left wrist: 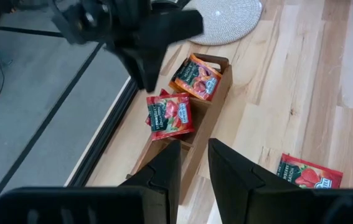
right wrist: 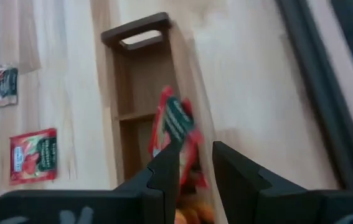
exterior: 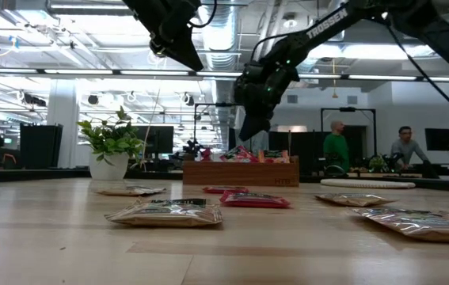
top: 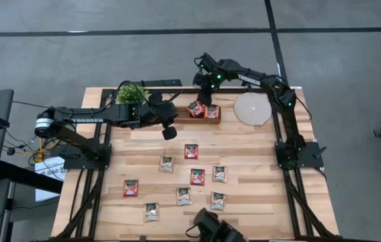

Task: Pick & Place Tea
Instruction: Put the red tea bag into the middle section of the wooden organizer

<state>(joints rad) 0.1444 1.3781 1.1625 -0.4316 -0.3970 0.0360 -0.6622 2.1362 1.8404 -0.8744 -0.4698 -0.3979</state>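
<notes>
Right gripper (right wrist: 190, 163) hovers over the long brown wooden tray (top: 205, 118) at the far edge of the pale wood surface (top: 257, 154), above the compartment that already carries red and orange sachets (top: 196, 109). In the right wrist view a red flat square sachet (right wrist: 175, 132) stands on edge just ahead of the jaws, tilted against the tray divider; whether the jaws pinch it or have let go cannot be told, as they stand only narrowly apart. Judged step: seating this sachet in the tray. To do it well, the release should come low inside the compartment, so the sachet drops flat and not across the divider. Left gripper (left wrist: 193, 169) hangs above the tray's near end, jaws slightly parted, nothing between them. The remaining tea sachets (top: 197, 177) lie scattered on the surface, well in front of the tray.
</notes>
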